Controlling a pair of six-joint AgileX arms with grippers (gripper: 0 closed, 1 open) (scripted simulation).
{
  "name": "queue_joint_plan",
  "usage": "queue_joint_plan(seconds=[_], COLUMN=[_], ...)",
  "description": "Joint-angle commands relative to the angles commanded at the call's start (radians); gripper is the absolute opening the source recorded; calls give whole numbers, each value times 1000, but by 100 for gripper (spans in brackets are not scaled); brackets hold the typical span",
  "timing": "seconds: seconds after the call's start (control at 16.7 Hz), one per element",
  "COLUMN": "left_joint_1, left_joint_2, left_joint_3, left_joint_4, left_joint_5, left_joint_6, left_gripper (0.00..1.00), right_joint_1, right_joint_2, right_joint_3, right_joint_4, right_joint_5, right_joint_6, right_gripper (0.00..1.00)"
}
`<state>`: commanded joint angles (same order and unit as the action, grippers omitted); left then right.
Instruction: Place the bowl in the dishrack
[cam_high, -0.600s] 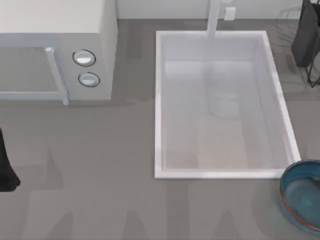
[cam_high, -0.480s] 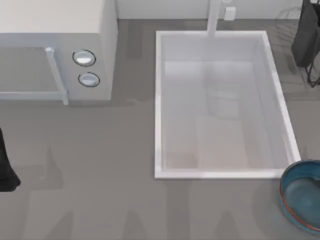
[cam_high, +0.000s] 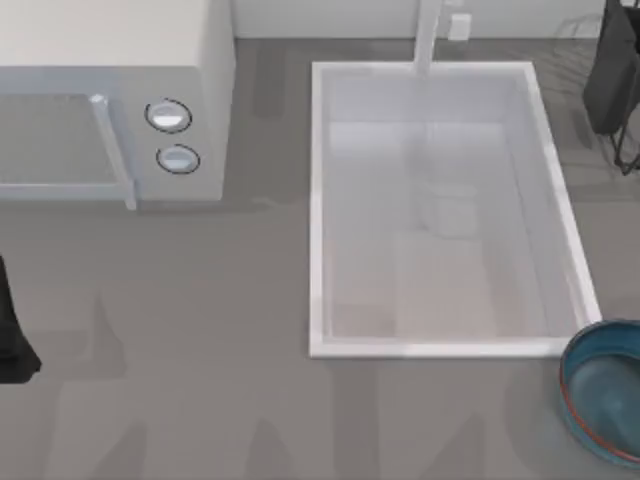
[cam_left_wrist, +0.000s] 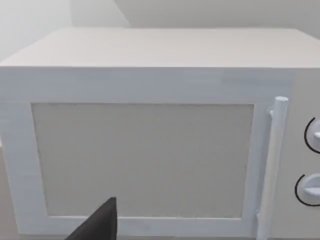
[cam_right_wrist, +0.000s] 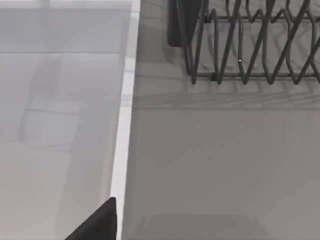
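At the lower right corner of the top view the bowl (cam_high: 605, 398), glossy dark blue with a thin reddish-brown rim, sits on the grey table (cam_high: 200, 350), cut by the frame edge and just beside the near right corner of the white sink (cam_high: 316, 210). Bare tabletop runs along the bottom to the left arm (cam_high: 12, 340), a dark shape at the left edge. I cannot tell how either gripper's fingers stand. Farther up, the white microwave (cam_high: 110, 90) fills the upper left. In the upper right corner, beyond open grey surface, the thin dark wire dishrack (cam_right_wrist: 250, 45) stands beside the sink.
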<state>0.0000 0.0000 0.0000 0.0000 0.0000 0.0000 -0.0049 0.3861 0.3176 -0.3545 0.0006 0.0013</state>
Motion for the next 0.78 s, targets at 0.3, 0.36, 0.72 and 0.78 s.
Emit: queue_joint_plan(seconds=[0.3,0.36,0.72,0.78], left_joint_1=[0,0,0,0], left_joint_2=[0,0,0,0], left_joint_3=[0,0,0,0], left_joint_4=[0,0,0,0], left_joint_5=[0,0,0,0], left_joint_6=[0,0,0,0], left_gripper=[100,100,100,100], right_joint_1=[-3,-4,-6,-6], right_joint_2=[479,569,939,974], right_joint_3=[307,366,652,682], right_joint_4=[-386,-458,-777,-808], right_joint_5=[2,2,1,1], right_joint_6=[-3,-3,-5,-5], right_gripper=[100,100,100,100])
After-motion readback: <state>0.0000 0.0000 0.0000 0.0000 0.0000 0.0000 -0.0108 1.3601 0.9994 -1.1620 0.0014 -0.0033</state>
